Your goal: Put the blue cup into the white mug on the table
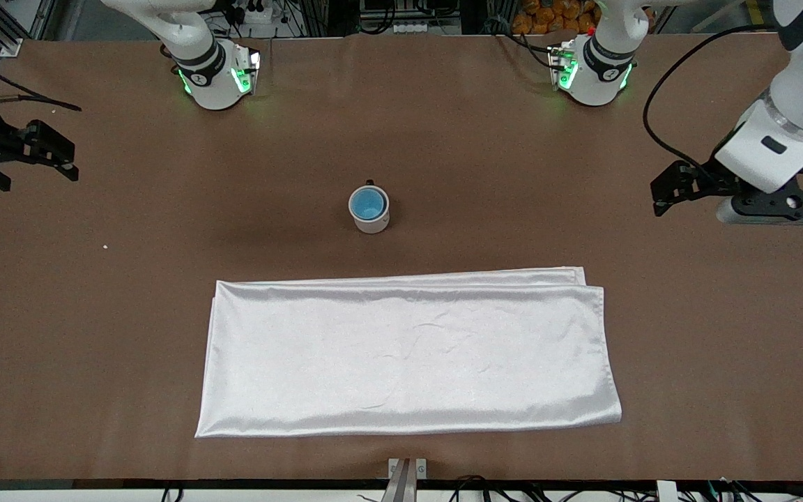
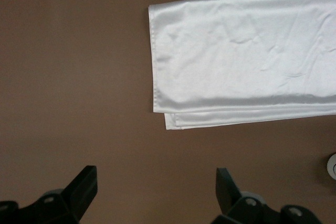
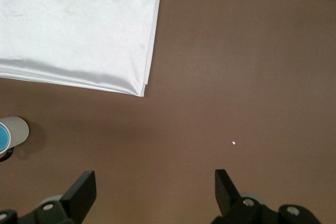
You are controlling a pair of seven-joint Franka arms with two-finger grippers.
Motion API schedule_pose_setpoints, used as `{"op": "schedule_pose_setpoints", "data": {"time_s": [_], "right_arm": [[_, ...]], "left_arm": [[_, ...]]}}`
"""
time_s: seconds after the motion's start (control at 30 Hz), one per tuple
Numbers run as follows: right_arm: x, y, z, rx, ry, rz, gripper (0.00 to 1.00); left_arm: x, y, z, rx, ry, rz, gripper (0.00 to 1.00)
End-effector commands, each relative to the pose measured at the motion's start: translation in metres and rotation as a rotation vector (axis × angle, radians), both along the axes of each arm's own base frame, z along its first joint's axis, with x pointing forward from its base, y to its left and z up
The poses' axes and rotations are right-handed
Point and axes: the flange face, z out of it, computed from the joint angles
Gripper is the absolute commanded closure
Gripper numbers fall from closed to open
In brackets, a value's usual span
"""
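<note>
Grippers [image 1: 661,199] [image 1: 67,157] open, hovering apart.

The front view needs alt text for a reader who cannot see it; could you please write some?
A blue cup sits inside a white mug standing mid-table, with a folded white cloth nearer the camera. Both arms are at the table's ends, the left pincer and right pincer open and empty.
</note>
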Motion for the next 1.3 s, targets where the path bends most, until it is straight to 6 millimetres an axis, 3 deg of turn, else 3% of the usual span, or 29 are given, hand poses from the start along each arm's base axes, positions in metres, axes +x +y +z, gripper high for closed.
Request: {"op": "schedule_pose_setpoints", "data": {"time_s": [0.0, 0.3, 0.57, 1.27], "right_arm": [[-0.003, 0.003, 0.001, 0.0, 0.028, -0.069, 0.0], [-0.009, 0.006, -0.004, 0.119, 0.102, -0.172, 0.0], [-0.009, 0.007, -0.003, 0.095, 0.091, -0.153, 0.0], [-0.007, 0.0, -0.003, 0.034, 0.08, -0.151, 0.0]], "left_arm": [[-0.01, 0.029, 0.004, -0.006, 0.021, -0.041, 0.0], [-0.022, 0.047, 0.0, 0.003, 0.038, -0.033, 0.0], [-0.027, 0.065, -0.004, 0.006, 0.03, -0.001, 0.0], [-0.041, 0.067, -0.003, 0.001, -0.023, -0.005, 0.0]]}}
